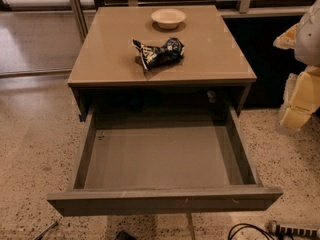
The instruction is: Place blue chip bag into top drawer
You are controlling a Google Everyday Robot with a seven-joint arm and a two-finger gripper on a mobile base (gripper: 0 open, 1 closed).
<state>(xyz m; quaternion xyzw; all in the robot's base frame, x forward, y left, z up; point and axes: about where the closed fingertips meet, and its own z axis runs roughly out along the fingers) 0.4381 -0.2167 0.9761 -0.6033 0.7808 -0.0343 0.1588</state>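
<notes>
The blue chip bag [159, 53] lies crumpled on the tan cabinet top [110, 59], near its front middle. The top drawer [165, 201] is pulled fully out below it, and its grey-brown inside is empty. My gripper [298, 100] hangs at the right edge of the view. It is to the right of the cabinet, level with the drawer's back corner, and well apart from the bag. It holds nothing that I can see.
A round cream bowl [168, 18] stands at the back of the cabinet top. Speckled floor surrounds the cabinet. Cables and a power strip [292, 229] lie on the floor at the front right. A dark wall and a railing stand behind.
</notes>
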